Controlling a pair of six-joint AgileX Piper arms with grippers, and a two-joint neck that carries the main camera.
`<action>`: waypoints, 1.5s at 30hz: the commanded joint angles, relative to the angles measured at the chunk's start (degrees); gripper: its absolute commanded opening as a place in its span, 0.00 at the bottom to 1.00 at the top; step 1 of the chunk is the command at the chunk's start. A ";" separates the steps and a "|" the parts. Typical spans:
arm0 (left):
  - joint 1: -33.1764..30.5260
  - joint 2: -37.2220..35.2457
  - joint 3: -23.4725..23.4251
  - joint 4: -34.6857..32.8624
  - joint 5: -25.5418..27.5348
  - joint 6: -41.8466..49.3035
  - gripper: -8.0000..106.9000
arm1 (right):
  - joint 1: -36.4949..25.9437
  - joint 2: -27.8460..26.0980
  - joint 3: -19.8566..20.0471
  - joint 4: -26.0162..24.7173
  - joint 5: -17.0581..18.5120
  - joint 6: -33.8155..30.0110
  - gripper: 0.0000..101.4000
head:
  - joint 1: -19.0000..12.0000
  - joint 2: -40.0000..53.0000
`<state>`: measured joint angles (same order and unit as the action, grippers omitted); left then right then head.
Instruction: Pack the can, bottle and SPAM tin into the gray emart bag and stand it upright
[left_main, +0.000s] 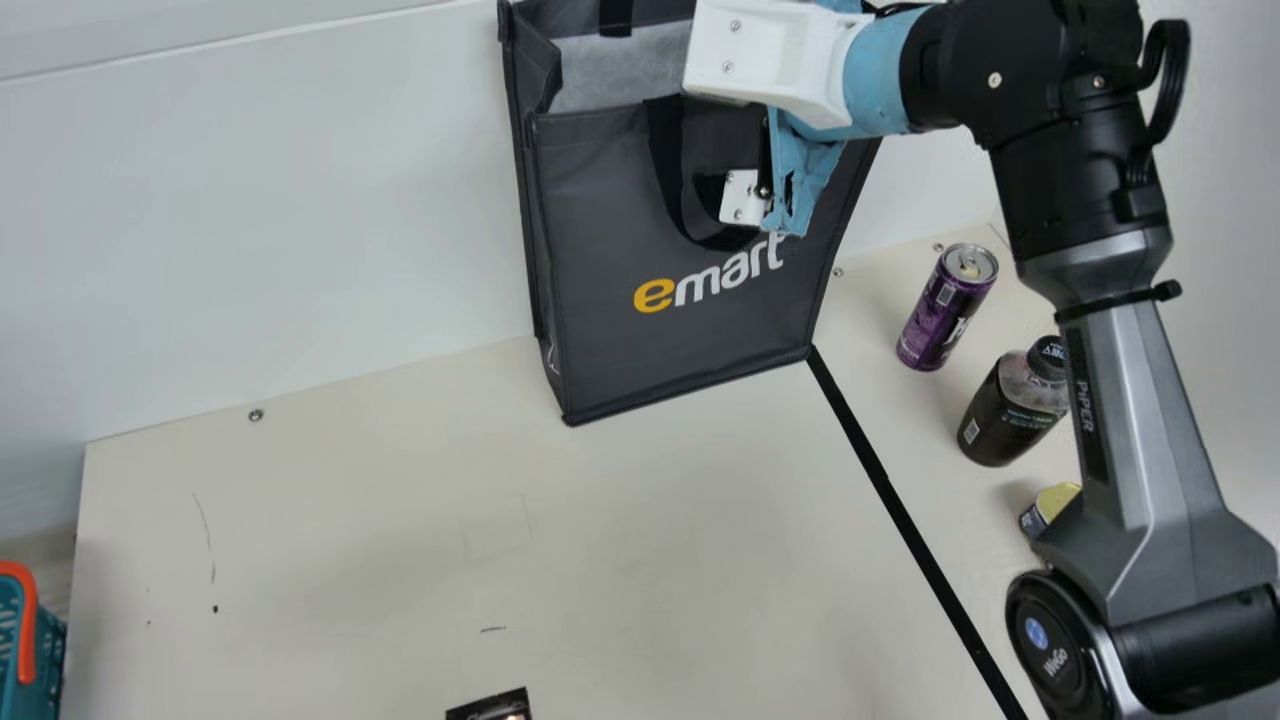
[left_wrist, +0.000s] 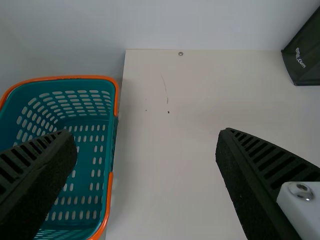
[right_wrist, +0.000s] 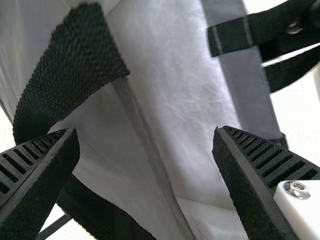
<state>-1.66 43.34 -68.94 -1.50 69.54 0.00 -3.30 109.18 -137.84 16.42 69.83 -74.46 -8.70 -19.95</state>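
Left gripper (left_wrist: 146, 136): wide open, grips nothing | Teal basket (left_wrist: 60, 77): beside table's left edge | Gray emart bag (left_main: 600, 330): stands upright, mouth open | Right gripper (left_main: 744, 197): wide open at bag, grips nothing | Can (left_main: 945, 310), bottle (left_main: 1010, 410), SPAM tin (left_main: 1040, 512): outside bag, right of black line (left_main: 890, 490)

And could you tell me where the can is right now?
In the main view, the can stands on the table's right side, between the gray bag and the bottle, beyond the black line.
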 joint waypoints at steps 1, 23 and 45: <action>0.00 0.00 0.00 0.00 0.00 0.00 0.85 | -0.09 0.34 0.36 0.38 0.07 -0.51 0.87 | -1.30 -0.05; 0.00 0.00 0.00 0.00 0.00 0.00 0.85 | -0.86 -0.05 3.45 2.19 0.07 -1.03 0.00 | -1.30 -0.05; 0.00 0.00 0.00 0.00 0.00 0.00 0.85 | 4.52 -13.34 11.96 -2.79 0.07 4.12 0.00 | -1.30 -0.05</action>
<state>-1.66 43.34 -68.94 -1.50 69.54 0.00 0.98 96.80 -126.51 13.99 69.96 -70.55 -8.70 -19.95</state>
